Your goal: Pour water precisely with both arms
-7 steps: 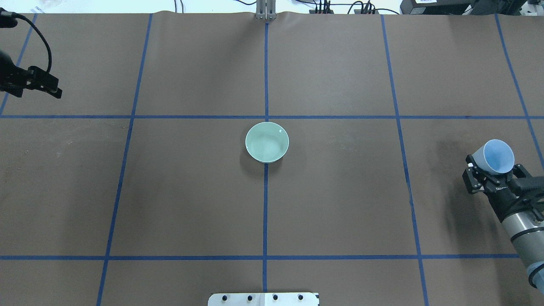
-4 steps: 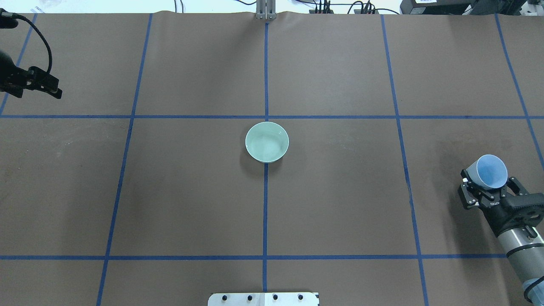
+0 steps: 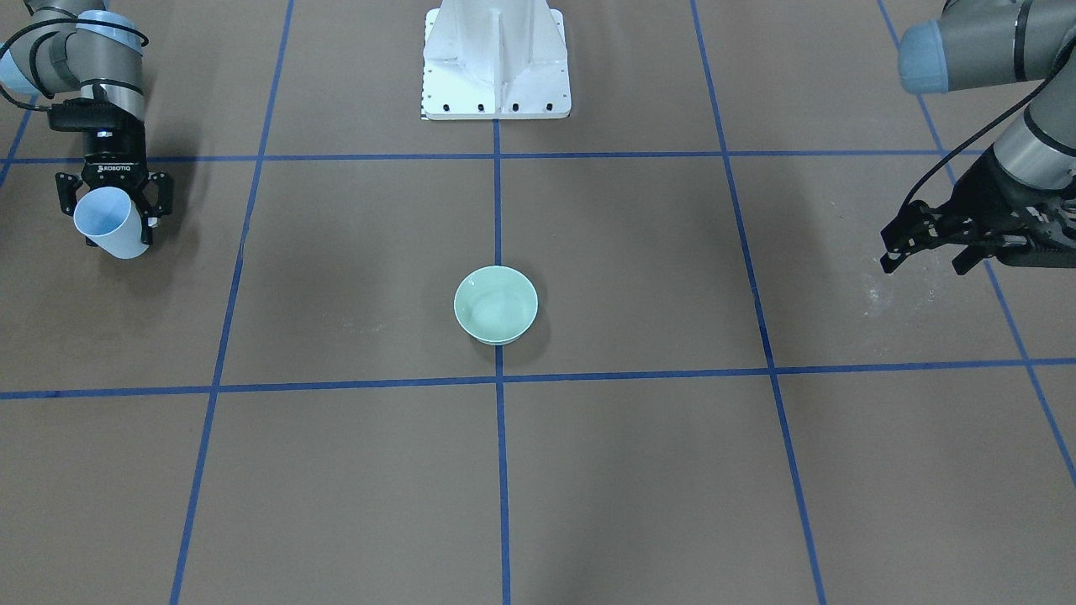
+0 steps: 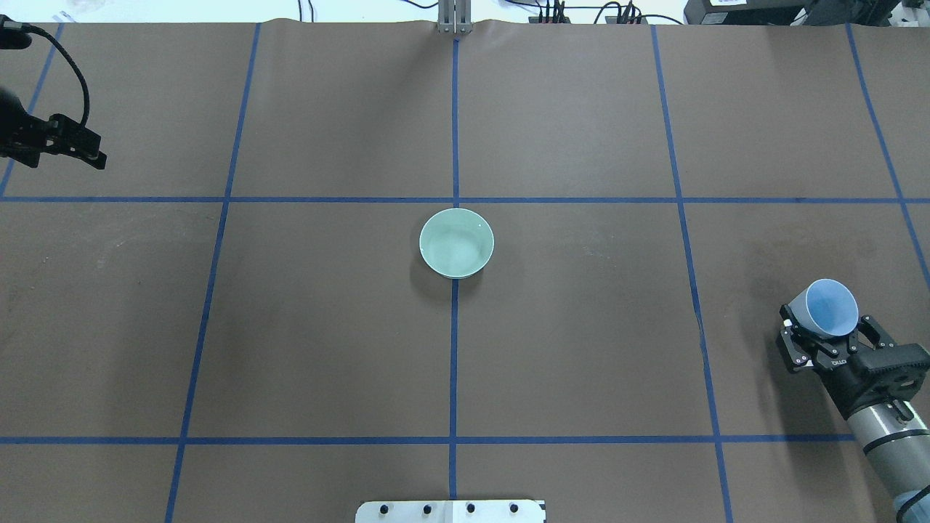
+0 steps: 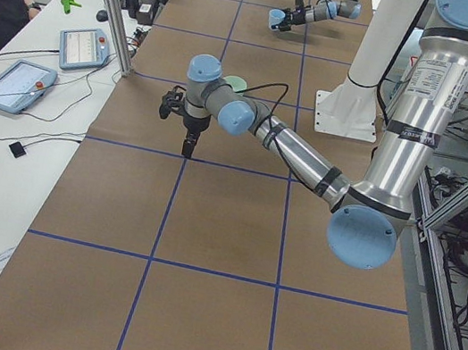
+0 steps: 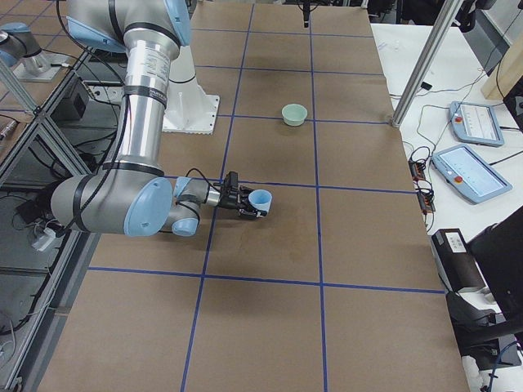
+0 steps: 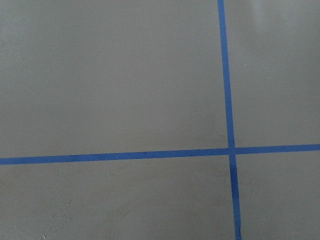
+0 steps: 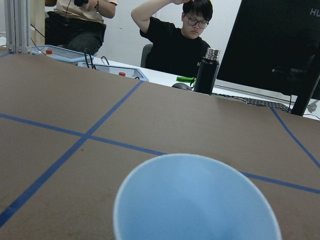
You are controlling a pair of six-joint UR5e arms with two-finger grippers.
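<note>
Clamping a light-blue cup [image 4: 828, 309] near its base, the right fingers [image 4: 793, 347] are closed against its two sides. The cup is about upright, its open mouth facing up. In the right wrist view the cup's blue inside fills the lower frame, and I cannot tell whether any water lies in it. The right arm [image 4: 890, 436] reaches in from the right edge of the tabletop [image 4: 327, 327], with its wrist nearly level in the right side view. The cup is well apart from the pale green bowl [image 4: 456, 243], which stands on the centre blue tape line [image 4: 454, 363], just on the robot's side of a crossing. The bowl's inside shows a pale sheen and a small glint; whether that is water I cannot tell.

The left fingers [image 3: 904, 228] are spread apart with nothing between them, above the tabletop near its left edge and well apart from the bowl. The left arm [image 3: 1034, 139] bends down to them. The left wrist view holds only brown tabletop and two crossing tape lines.

A white pedestal [image 3: 496, 59] stands at the robot's edge. Beyond the far edge, the right wrist view shows a seated person [image 8: 175, 47] and a black bottle [image 8: 206, 72].
</note>
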